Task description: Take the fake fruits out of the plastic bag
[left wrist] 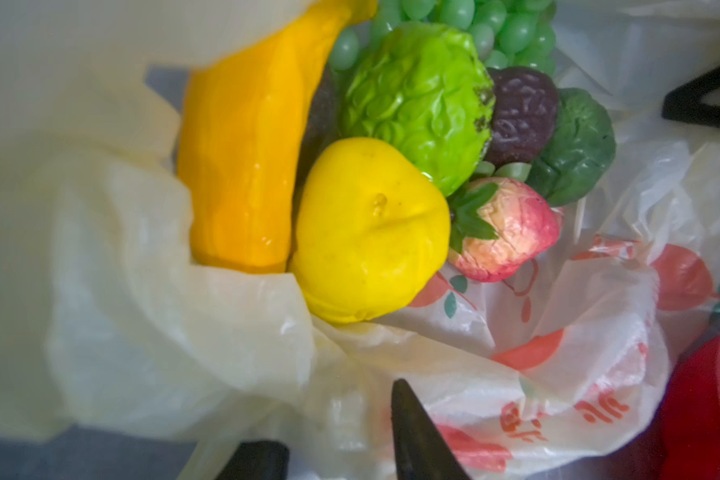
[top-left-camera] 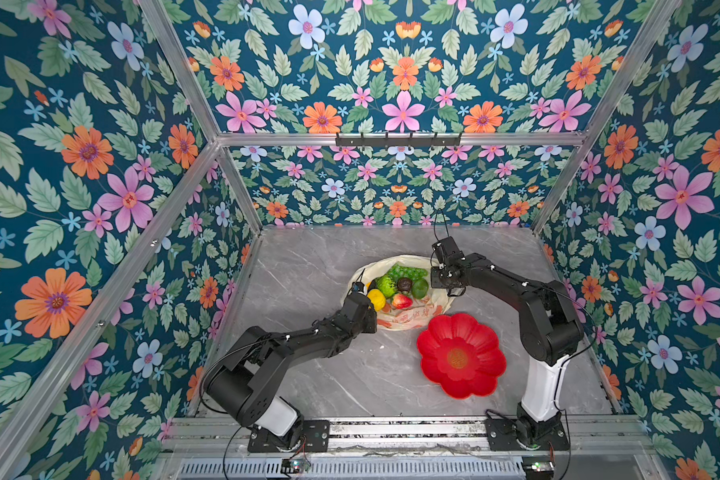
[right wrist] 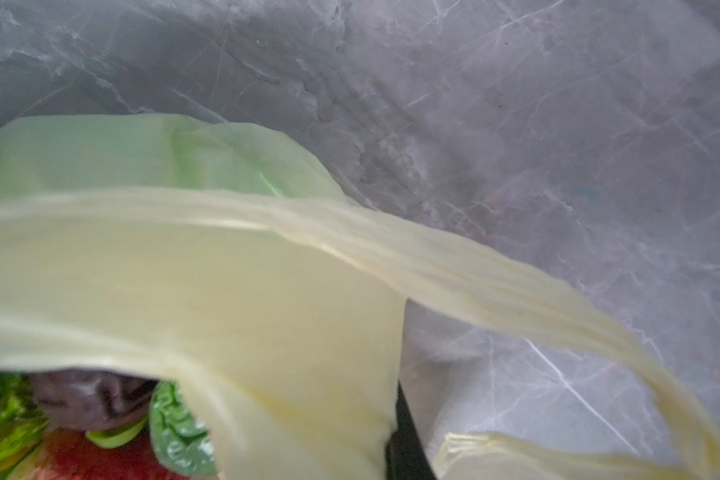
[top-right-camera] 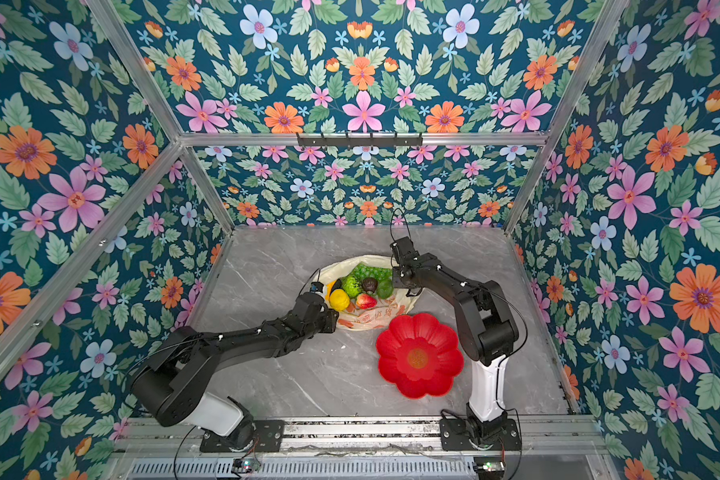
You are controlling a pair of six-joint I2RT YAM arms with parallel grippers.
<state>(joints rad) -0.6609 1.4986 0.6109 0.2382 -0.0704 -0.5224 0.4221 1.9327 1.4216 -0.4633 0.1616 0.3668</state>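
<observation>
Right gripper (top-left-camera: 447, 284) pinches bag (top-left-camera: 408, 322) rim; left gripper (left wrist: 333, 415) part-open.
Left empty at bag edge near lemon (left wrist: 371, 232); fruits (top-left-camera: 387, 286) inside bag.

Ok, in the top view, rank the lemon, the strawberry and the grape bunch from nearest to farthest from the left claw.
1. Lemon, right beside the left claw, at the bag left edge.
2. Strawberry, just right of it.
3. Grape bunch, at the far side.
</observation>
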